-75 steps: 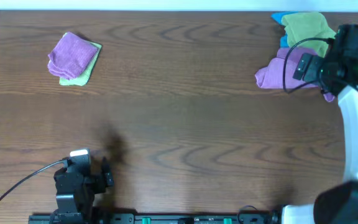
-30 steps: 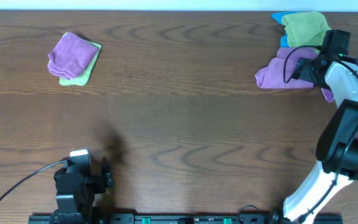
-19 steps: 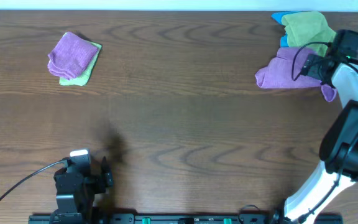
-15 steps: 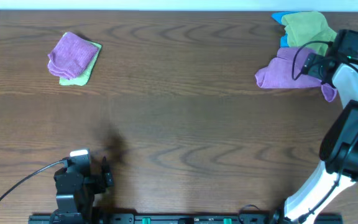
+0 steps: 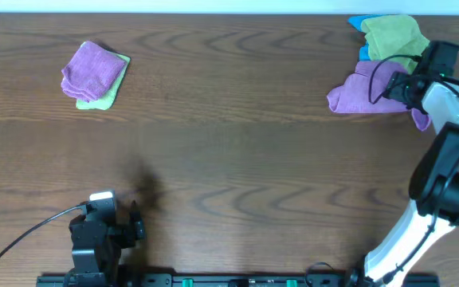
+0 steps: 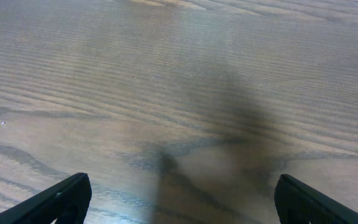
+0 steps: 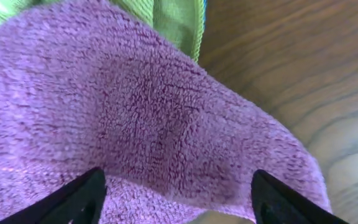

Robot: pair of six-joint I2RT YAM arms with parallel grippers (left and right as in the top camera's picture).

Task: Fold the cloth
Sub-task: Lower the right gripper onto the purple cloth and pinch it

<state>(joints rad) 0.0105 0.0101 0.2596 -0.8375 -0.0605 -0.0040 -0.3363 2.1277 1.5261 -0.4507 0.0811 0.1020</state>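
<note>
A crumpled purple cloth (image 5: 361, 89) lies at the far right of the table, in front of a green cloth (image 5: 390, 36) that lies on a blue one. My right gripper (image 5: 405, 86) is open and sits low over the purple cloth's right end. In the right wrist view the purple cloth (image 7: 135, 124) fills the space between the spread fingers (image 7: 179, 199), with the green cloth (image 7: 173, 18) behind it. My left gripper (image 5: 138, 223) is open and empty at the near left edge; its wrist view shows only bare wood between the fingers (image 6: 179, 199).
A folded purple cloth on a green one (image 5: 94, 73) lies at the far left. The brown wooden table (image 5: 229, 159) stretches between the two piles. A cable loops from the left gripper's camera at the near edge.
The right arm has swung in from the table's right edge and lowered its gripper onto the purple cloth's right end. The left arm has not moved.
</note>
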